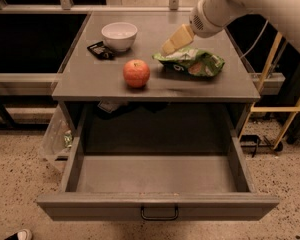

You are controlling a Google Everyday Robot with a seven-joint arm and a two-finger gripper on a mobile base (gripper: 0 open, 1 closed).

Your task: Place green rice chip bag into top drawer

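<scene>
Nearest the camera, the top drawer [157,206] stands pulled fully out, its dark wire handle [160,213] at the centre of the flat front panel and its grey floor bare. Above and behind it is the grey surface [90,86], with a red apple [136,73] near its front edge, left of centre. Further back and to the right lies the green rice chip bag [192,63], flat on the surface and close to the apple, with its long axis running left to right across the surface. My hand [167,47] comes in from the upper right on a white arm [225,9] and slants down to the left, so its tip sits at the far left end of the bag. Most of the bag therefore stretches away to the right of the tip and slightly nearer the camera. My hand is spread, but I cannot tell whether it touches the foil. Farthest back on the left are a white bowl [119,35] and a small dark object [101,50] just beside it. The bag is not yet in the drawer, which sits directly below and in front.
</scene>
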